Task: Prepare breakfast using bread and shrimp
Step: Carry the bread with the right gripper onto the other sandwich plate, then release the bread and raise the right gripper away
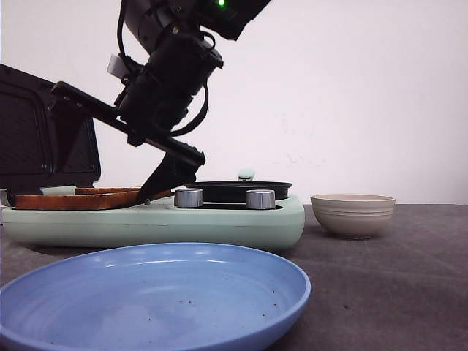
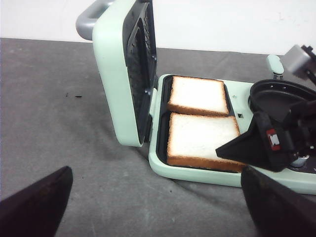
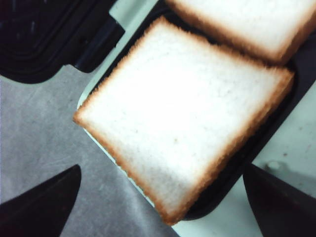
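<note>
Two slices of bread (image 2: 202, 136) lie flat, side by side, in the dark lower plate of a mint-green sandwich maker (image 2: 197, 173), their pale crumb up and golden crusts showing; the nearer slice (image 3: 182, 118) overhangs the plate's edge a little at one corner, while the farther slice (image 2: 198, 95) sits just beside it. The maker's lid (image 2: 123, 74) stands upright, its ribbed black plate facing the bread and a grey handle (image 2: 91, 17) at its top. The right gripper (image 3: 163, 197) hangs directly over the nearer slice with its jaws spread wide and nothing between them — in the front view its dark finger (image 1: 164, 179) reaches down to the bread's edge. The left gripper (image 2: 158, 202) is also wide open and empty, hovering over the grey table (image 2: 59, 123) apart from the maker. Beside the bread sits a round black pan (image 1: 238, 190) with two silver knobs (image 1: 261, 199) below it. A blue plate (image 1: 153, 292) lies nearest the camera, and a beige bowl (image 1: 353, 214) stands at the right of the maker.
</note>
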Robot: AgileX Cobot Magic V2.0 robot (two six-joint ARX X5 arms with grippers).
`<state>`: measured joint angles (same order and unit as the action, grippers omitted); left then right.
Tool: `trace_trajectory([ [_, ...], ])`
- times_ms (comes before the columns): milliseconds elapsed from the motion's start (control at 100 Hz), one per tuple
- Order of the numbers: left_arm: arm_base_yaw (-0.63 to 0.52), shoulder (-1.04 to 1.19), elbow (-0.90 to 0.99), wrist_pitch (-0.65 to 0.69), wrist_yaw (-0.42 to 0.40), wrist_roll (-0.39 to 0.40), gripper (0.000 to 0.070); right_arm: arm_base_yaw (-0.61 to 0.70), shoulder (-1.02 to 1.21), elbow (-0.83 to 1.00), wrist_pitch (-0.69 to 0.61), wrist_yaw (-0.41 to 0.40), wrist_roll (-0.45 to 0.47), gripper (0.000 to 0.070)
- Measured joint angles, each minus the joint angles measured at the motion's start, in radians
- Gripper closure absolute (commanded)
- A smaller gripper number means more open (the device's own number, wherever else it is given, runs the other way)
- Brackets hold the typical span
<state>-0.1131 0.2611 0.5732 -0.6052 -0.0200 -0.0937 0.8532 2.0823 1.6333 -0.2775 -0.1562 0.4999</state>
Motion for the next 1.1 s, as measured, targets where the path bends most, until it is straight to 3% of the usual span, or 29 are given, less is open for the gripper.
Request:
trace_trajectory([
  [310, 0.0, 0.0, 0.0, 0.0, 0.0, 0.0, 0.0065, -0.031, -0.025, 0.054, -0.134, 0.047, -0.09, 0.0034],
  [730, 0.0, 0.0, 0.0, 0.002, 0.0, 0.0, 0.0065, -0.144, -0.272, 0.054, -0.301, 0.053, -0.282, 0.0047],
  [1020, 0.0, 0.0, 0.0, 0.003, 0.0, 0.0, 0.0065, -0.199, -0.481, -0.029, -0.272, 0.051, -0.362, 0.0049],
  [1100, 0.0, 0.0, 0.0, 0.003, 0.0, 0.0, 0.0065, -0.225, -0.545, -0.117, -0.227, 0.051, -0.365, 0.0089],
])
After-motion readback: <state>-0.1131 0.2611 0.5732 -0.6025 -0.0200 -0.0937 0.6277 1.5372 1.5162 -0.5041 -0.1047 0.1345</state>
